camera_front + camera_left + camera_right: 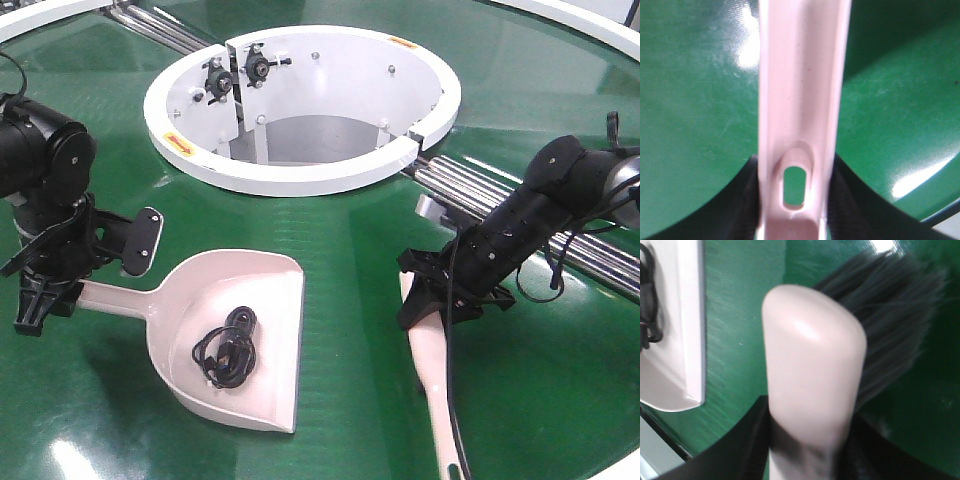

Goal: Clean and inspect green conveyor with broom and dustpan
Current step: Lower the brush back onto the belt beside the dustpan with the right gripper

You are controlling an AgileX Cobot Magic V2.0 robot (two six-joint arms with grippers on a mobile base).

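Where the large glossy dark-green conveyor belt (350, 235) fills the front view, both cleaning tools lie on its surface. The wide pale pink plastic dustpan (275, 335) sits at about 7 o'clock from the white ring-shaped hub (290, 182). Its flat front edge faces 3 o'clock and its straight handle runs out toward 9 o'clock. A small coiled black cable (228, 348) lies inside the pan.

The left gripper (55, 292) is closed on the end of that handle. The left wrist view shows a dark finger pressed against each side of the pink bar, just beside its slotted hole.

The long pale pink plastic broom (428, 365) lies at about 5 o'clock from the hub. Its narrow handle runs toward 6 o'clock and out of the frame. The right gripper (430, 295) is clamped on it near the head end. In the right wrist view the rounded pink head stands between the jaws, with dark bristles spread on the belt behind it. The dustpan's edge shows at 9 o'clock in that view.

Silver metal rollers (470, 190) run from the hub toward 3 o'clock, behind the right arm.
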